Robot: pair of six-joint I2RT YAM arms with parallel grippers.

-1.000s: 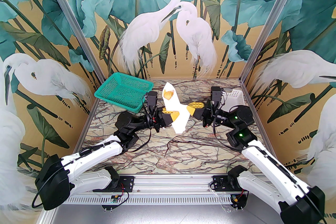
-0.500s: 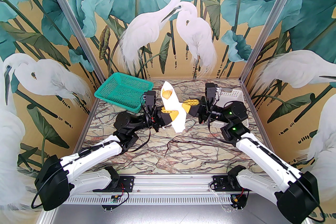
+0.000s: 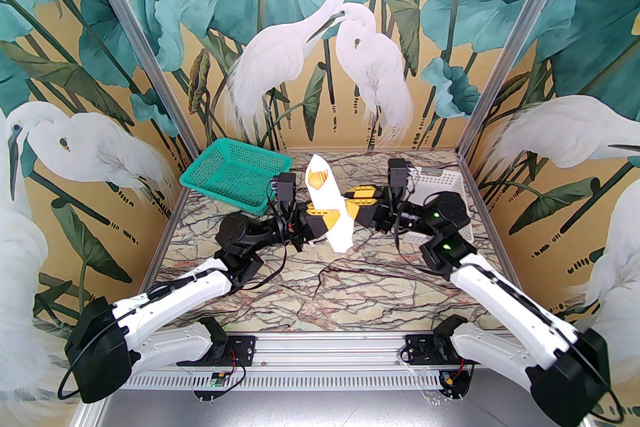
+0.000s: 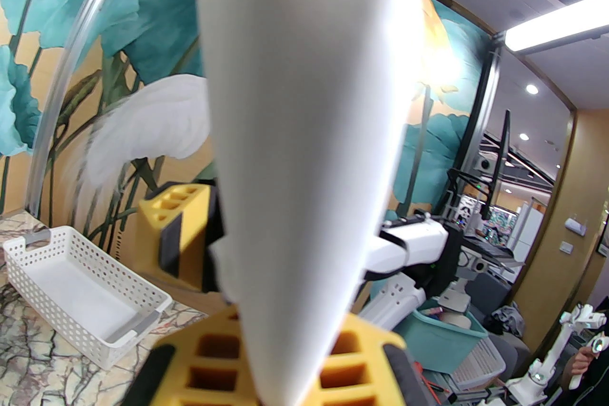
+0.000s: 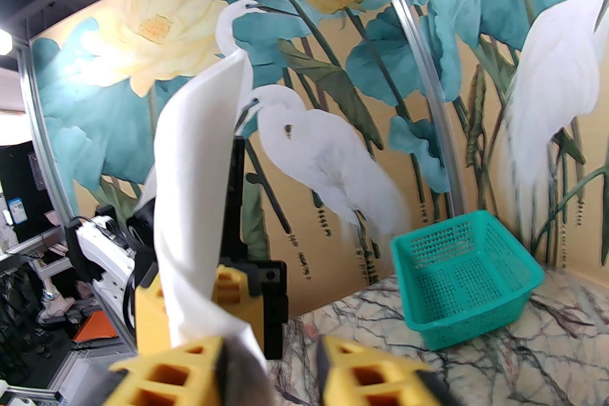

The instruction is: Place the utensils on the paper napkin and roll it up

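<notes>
Releasing the rolled paper napkin (image 3: 334, 215): the right end effector (image 3: 352, 200) has just parted its jaws.
The left end effector (image 3: 324, 218) stays clamped on it, upright above the surface (image 3: 320, 285); rolling looks essentially finished.

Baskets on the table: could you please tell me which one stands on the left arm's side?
The green basket, at the far left of the table; the white basket sits at the far right, partly behind the right arm.
</notes>
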